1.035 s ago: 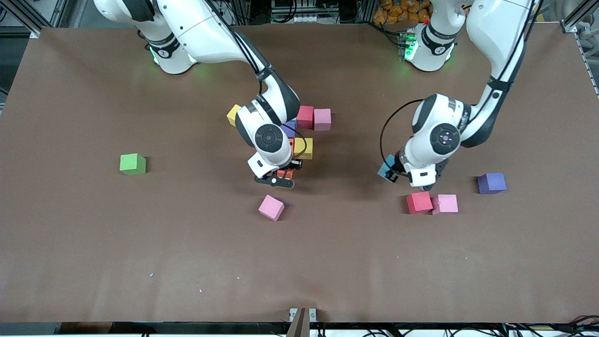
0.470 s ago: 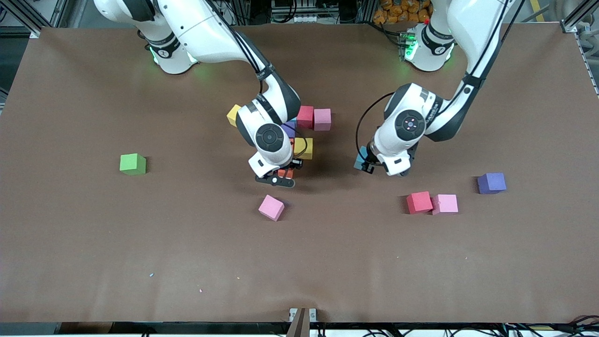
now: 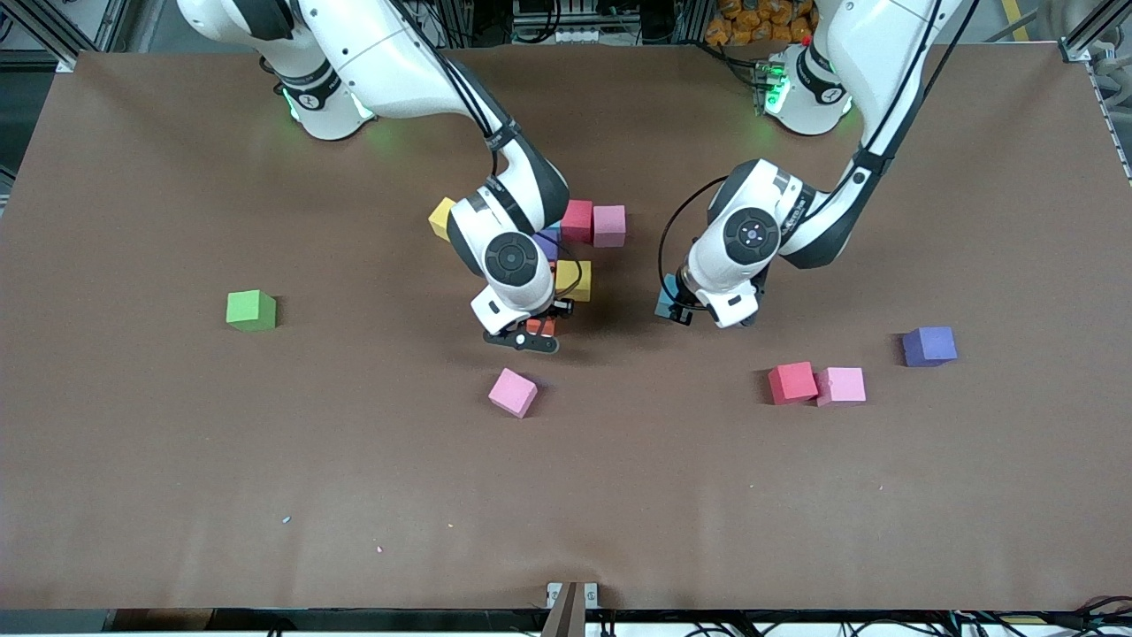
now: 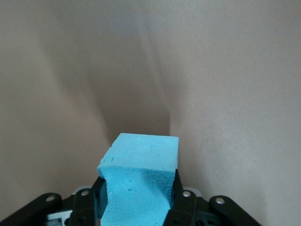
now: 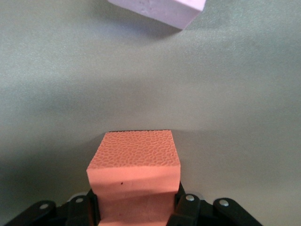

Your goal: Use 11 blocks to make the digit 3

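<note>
An orange block point(image 5: 134, 176) is clamped between the fingers of the right gripper point(image 3: 533, 333) at the near end of the cluster of blocks at mid-table; in the front view only a sliver of that block point(image 3: 537, 328) can be seen under the wrist. Much of the cluster is hidden by the right arm: a yellow block point(image 3: 576, 280), a red block point(image 3: 577, 219) and a pink block point(image 3: 608, 225) are shown, a second yellow one point(image 3: 439, 217) and a purple one point(image 3: 546, 245) only in part. Whether the orange block rests on the table cannot be told.

A light blue block point(image 4: 138, 188) is gripped by the left gripper point(image 3: 676, 310) over bare table beside the cluster, mostly covered by the wrist in the front view.

Loose blocks are left nearer the camera: a pink one point(image 3: 513, 392), a touching red point(image 3: 791, 382) and pink point(image 3: 841, 386) pair, and a purple one point(image 3: 929, 346). A green cube point(image 3: 251, 310) is set well apart toward the right arm's end.
</note>
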Robot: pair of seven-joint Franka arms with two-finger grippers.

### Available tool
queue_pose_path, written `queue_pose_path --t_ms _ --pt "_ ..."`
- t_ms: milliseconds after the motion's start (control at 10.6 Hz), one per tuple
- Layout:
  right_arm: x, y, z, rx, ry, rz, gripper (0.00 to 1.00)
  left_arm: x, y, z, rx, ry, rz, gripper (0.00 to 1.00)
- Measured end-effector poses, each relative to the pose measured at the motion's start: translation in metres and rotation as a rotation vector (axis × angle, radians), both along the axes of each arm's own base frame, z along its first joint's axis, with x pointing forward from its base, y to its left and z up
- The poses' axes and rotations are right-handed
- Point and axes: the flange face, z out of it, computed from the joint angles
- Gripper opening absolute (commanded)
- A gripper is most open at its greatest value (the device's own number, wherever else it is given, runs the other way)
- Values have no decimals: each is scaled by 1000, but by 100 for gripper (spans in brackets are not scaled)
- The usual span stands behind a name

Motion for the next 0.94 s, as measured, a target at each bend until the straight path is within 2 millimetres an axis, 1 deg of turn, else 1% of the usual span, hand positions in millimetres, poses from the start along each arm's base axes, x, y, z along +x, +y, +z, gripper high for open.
queue_pose_path --t_ms 188,376,658,941 --pt "0 0 0 0 0 0 0 -1 -13 5 -5 -7 22 0" --pt "0 0 0 0 0 0 0 -3 -24 4 -17 4 49 0" --pt "0 0 0 0 0 0 0 -7 -43 -1 -17 19 94 0" --pt "0 0 0 -1 0 0 0 -9 -51 -8 -12 33 126 0"
